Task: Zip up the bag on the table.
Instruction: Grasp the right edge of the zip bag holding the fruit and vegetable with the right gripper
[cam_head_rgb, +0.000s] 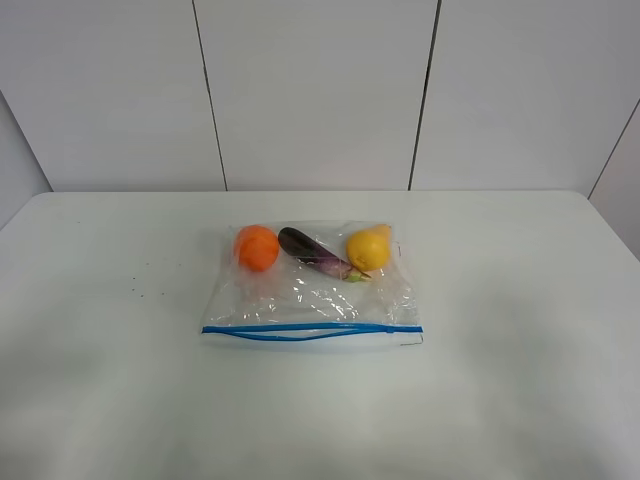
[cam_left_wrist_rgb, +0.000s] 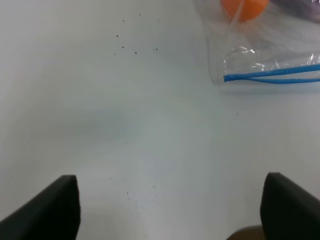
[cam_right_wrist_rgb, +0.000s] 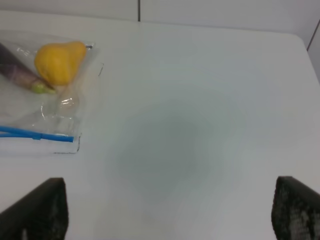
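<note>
The clear plastic bag (cam_head_rgb: 312, 298) lies flat in the middle of the white table (cam_head_rgb: 110, 380). Inside are an orange (cam_head_rgb: 257, 247), a purple eggplant (cam_head_rgb: 316, 254) and a yellow pear (cam_head_rgb: 368, 248). Its blue zip strip (cam_head_rgb: 310, 331) runs along the near edge, its two lines slightly parted. Neither arm shows in the exterior high view. My left gripper (cam_left_wrist_rgb: 172, 220) is open over bare table, apart from the bag's corner (cam_left_wrist_rgb: 270, 70). My right gripper (cam_right_wrist_rgb: 168, 215) is open, apart from the bag's other corner (cam_right_wrist_rgb: 50, 115).
Tiny dark specks (cam_head_rgb: 140, 292) lie on the table left of the bag. A white panelled wall (cam_head_rgb: 320, 90) stands behind the table's far edge. The table's right edge shows in the right wrist view (cam_right_wrist_rgb: 306, 45).
</note>
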